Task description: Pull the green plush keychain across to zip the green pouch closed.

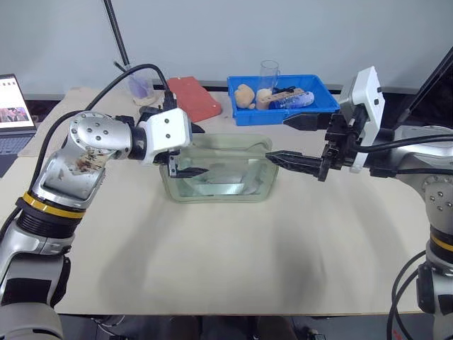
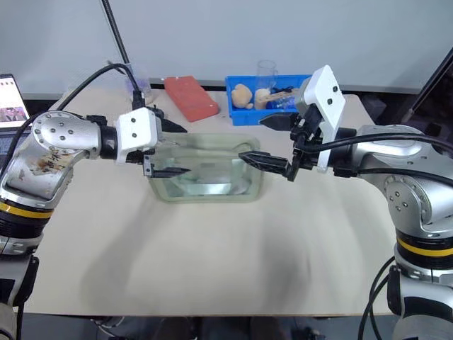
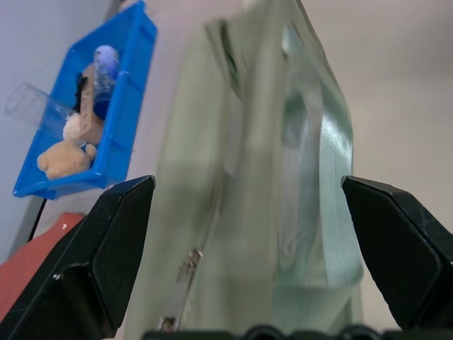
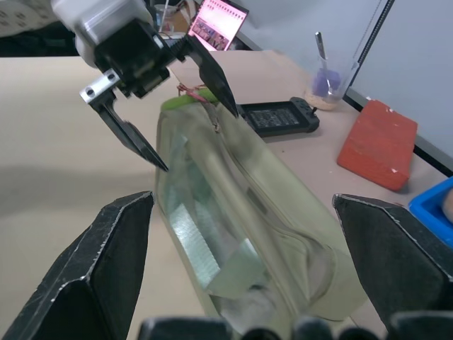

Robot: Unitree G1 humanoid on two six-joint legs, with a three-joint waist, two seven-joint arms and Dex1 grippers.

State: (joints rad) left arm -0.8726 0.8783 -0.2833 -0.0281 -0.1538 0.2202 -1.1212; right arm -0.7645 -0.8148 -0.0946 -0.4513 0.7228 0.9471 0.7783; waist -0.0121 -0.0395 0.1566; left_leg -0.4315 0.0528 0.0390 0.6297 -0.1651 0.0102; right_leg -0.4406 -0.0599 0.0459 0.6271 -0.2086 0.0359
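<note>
Sage-green fabric pouch (image 1: 216,170), no legible writing

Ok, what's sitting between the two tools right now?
The green pouch lies between the left tool and right tool; both stand open, seen from the head views.

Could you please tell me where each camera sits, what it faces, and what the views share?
Left and right eye views: on the head, looking forward and down at the table; both arms show, left gripper and right gripper open at the green pouch.
Left wrist view: on the left wrist, facing along the pouch toward the blue tray; own fingers.
Right wrist view: on the right wrist, facing the pouch and the green plush keychain; own fingers.
Shared: the pouch.
</note>
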